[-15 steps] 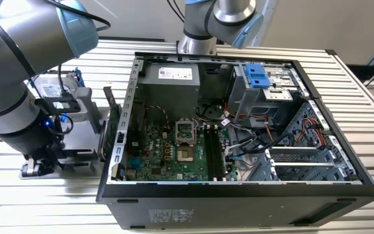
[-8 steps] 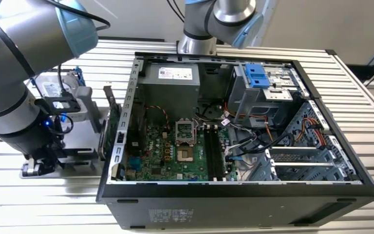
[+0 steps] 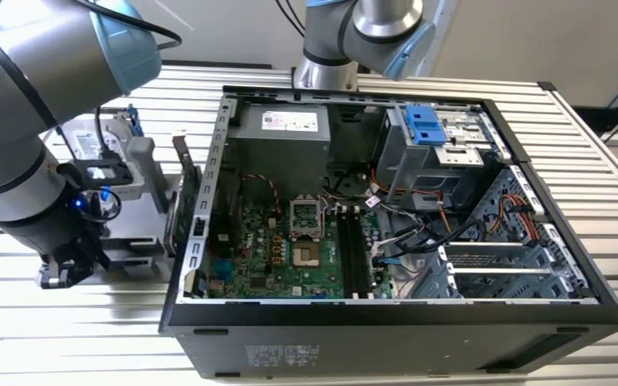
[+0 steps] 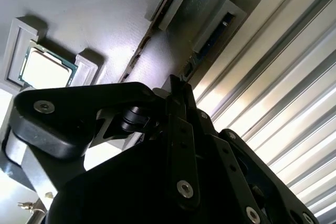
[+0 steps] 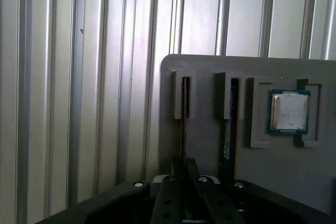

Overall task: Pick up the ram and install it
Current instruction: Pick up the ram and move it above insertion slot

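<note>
Exterior view, lower left: the gripper (image 3: pixel 64 272) hangs over a grey tray (image 3: pixel 138 233) on the worktop (image 3: pixel 73 338), beside the open computer case (image 3: pixel 395 318). In the first wrist view the ram (image 5: pixel 185 114) stands in its tray slot at the gripper, with a second stick (image 5: pixel 231 119) and a processor (image 5: pixel 287 111) alongside. I cannot tell whether the gripper grips.

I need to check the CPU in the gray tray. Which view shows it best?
The first wrist view: the CPU faces the camera squarely, with nothing in front of it. The second wrist view shows the CPU slanted and washed by glare.
</note>
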Tool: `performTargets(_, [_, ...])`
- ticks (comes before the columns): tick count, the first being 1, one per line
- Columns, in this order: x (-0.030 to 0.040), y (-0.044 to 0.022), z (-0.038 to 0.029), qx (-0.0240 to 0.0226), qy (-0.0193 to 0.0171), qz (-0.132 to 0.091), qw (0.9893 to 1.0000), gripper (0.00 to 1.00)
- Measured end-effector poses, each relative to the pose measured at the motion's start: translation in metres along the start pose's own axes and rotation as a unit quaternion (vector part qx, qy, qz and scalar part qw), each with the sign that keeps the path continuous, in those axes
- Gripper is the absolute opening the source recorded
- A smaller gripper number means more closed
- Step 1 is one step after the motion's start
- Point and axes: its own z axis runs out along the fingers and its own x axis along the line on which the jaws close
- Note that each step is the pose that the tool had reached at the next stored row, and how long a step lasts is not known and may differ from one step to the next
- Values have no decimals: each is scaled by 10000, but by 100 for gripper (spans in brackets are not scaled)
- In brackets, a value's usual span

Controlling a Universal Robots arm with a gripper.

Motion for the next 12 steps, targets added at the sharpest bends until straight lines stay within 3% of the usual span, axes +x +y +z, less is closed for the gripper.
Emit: performTargets(12, [0, 0, 0, 5, -94, 0, 10000, 0])
